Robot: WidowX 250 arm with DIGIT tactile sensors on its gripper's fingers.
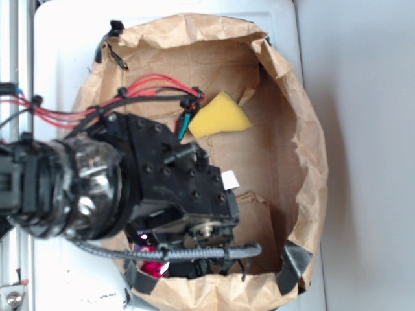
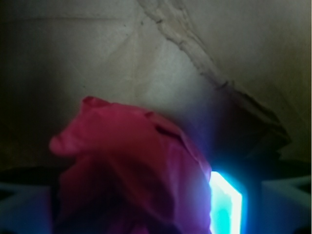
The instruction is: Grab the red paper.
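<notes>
The red paper [image 2: 124,161], a wrinkled bright red wad, fills the lower middle of the wrist view. It sits between the jaws of my gripper [image 2: 152,204], and its right side lies against a glowing cyan scrap [image 2: 226,204]. In the exterior view the black gripper [image 1: 175,262] reaches down into the near corner of a box lined with brown paper [image 1: 311,162]. Only a small patch of the red paper [image 1: 154,267] shows under it. The gripper looks open around the wad.
A yellow sponge wedge [image 1: 219,115] lies at the back of the box. Thin red wires [image 1: 149,84] run along the arm. The crumpled paper wall [image 2: 204,63] stands close behind the wad. Black tape [image 1: 295,259] marks the near right corner.
</notes>
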